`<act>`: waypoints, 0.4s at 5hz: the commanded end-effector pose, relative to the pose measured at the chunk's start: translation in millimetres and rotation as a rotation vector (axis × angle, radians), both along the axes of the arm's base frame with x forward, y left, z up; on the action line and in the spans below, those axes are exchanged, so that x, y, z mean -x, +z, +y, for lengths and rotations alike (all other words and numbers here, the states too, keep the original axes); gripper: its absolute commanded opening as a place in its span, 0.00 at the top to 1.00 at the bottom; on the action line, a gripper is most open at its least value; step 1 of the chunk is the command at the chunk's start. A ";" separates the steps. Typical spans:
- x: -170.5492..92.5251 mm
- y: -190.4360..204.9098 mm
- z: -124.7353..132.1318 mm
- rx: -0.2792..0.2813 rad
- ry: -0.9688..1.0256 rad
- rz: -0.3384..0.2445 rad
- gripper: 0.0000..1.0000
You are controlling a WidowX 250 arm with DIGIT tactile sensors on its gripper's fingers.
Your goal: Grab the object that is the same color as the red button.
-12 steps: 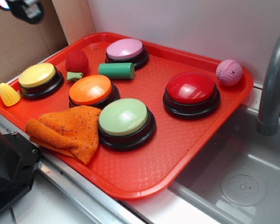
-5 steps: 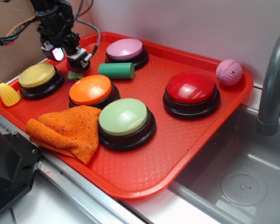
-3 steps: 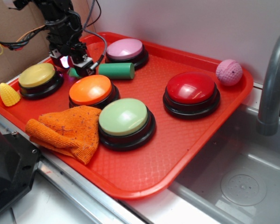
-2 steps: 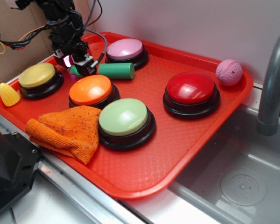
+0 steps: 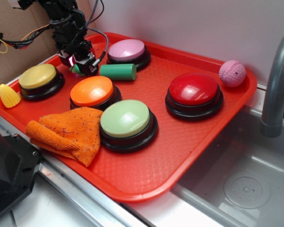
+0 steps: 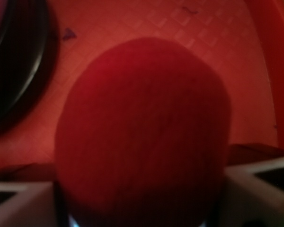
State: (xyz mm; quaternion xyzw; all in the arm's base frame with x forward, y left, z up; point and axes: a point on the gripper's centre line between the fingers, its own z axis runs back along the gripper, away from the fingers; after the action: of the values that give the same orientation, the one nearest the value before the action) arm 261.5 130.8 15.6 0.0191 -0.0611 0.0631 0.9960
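The dark-red fuzzy toy fruit fills the wrist view, sitting between my two pale fingers and touching both. In the exterior view my gripper stands at the tray's back left corner and covers the fruit; only its green stem sticks out below. The gripper is shut on the fruit. The red button, a glossy dome on a black base, sits at the right of the red tray, far from the gripper.
Around the gripper are a green cylinder, a pink button, an orange button and a yellow button. A green button, orange cloth, pink ball, yellow toy, faucet and sink lie farther off.
My gripper came down from the upper left onto the toy fruit and closed round it. Since then it has crept up and back, and the green stem has moved with it.
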 end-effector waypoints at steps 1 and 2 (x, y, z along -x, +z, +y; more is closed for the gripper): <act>11.2 71.2 -7.5 0.005 0.048 0.052 1.00; 20.5 99.8 -21.5 0.026 0.038 0.082 1.00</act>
State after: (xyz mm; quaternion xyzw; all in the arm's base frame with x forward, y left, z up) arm 232.1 103.4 92.4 -0.0036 0.0190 0.0845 0.9962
